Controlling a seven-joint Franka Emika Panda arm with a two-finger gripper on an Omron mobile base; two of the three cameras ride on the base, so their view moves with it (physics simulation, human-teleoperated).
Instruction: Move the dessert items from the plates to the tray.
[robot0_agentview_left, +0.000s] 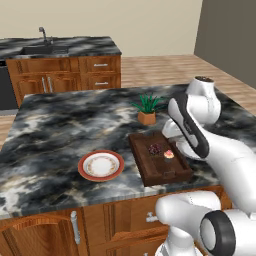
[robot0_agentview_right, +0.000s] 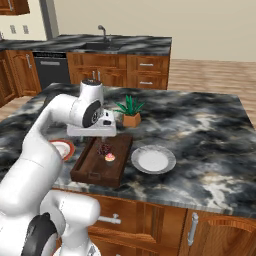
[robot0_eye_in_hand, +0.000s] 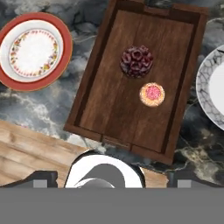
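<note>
Hand view: cupcake (robot0_eye_in_hand: 152, 94), berry cluster (robot0_eye_in_hand: 136, 61) in tray (robot0_eye_in_hand: 94, 72), clear of fingers.

Potted plant (robot0_agentview_left: 147, 107) standing just behind tray (robot0_agentview_left: 142, 165), blocking far approach; bare bench (robot0_agentview_left: 55, 130) lying open left of red-rimmed plate (robot0_agentview_left: 101, 165).

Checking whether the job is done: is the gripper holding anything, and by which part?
Nothing is held. The open gripper hangs above the tray, where both foods lie.
</note>
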